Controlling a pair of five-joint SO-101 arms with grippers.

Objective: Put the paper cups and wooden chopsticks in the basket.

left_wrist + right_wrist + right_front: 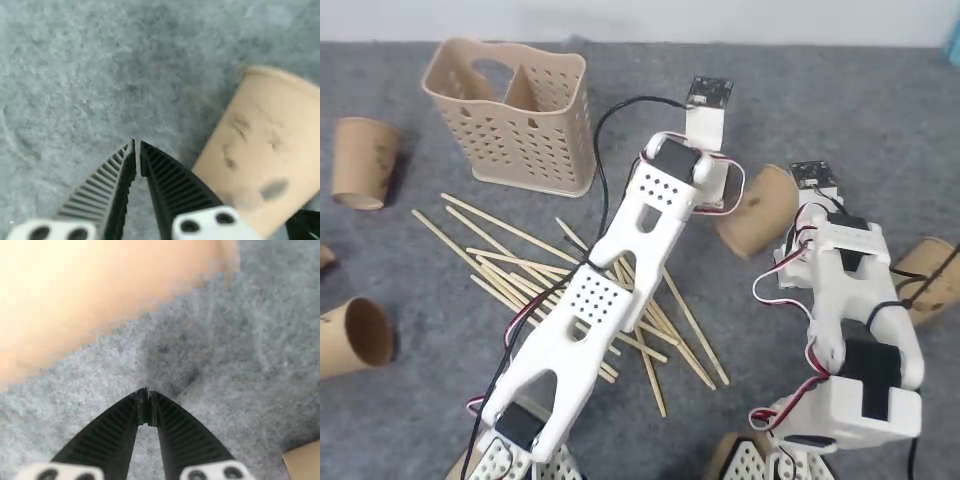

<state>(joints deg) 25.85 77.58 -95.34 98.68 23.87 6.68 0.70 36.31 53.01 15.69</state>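
Observation:
A tan perforated basket (510, 110) stands at the back left of the grey mat. Wooden chopsticks (520, 265) lie scattered in front of it, partly under the long white arm. One paper cup (760, 210) lies on its side between the two arms. In the left wrist view this cup (260, 165) is just beside my left gripper (137, 146), which is shut over bare mat. My right gripper (148, 392) is shut too, empty, with the cup's side (75, 300) close beyond its tips. Other cups lie at the far left (365, 160), the front left (350, 335) and the right (930, 275).
The basket has a divider and two compartments, both open at the top. Cables (610, 130) loop over the left arm near the basket. Brown shapes (725, 450) show by the arm bases at the front edge. Bare mat lies behind the middle cup.

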